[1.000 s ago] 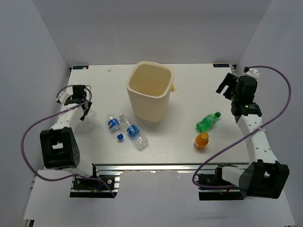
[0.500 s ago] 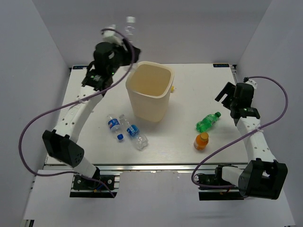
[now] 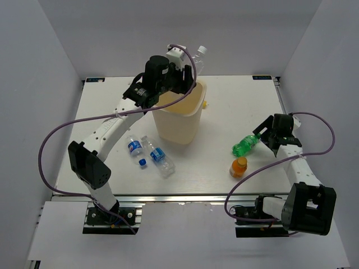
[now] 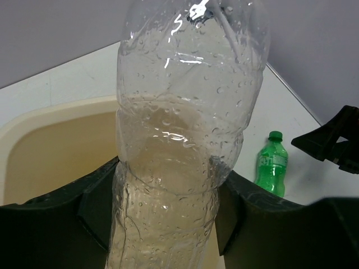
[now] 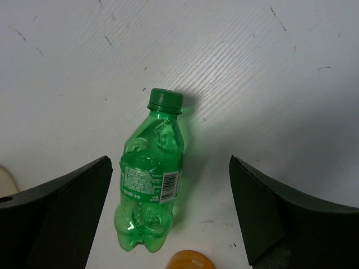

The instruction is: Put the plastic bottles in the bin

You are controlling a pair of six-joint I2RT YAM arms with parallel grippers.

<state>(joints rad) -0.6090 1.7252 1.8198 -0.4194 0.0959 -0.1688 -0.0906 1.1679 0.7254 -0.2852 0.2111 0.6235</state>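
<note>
The left fingers (image 4: 95, 207) hold a clear bottle (image 4: 185, 112) over the bin (image 3: 168, 126), the right fingers (image 5: 61, 207) stand wide above the green bottle (image 5: 150, 185), and the orange bottle (image 3: 239, 166) and two blue-labelled bottles (image 3: 159, 156) await pickup.

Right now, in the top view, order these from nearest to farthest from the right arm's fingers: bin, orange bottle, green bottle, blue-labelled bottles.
1. green bottle, beside the right fingers.
2. orange bottle, towards the near edge.
3. bin, mid-table.
4. blue-labelled bottles, past the bin, left side.
</note>
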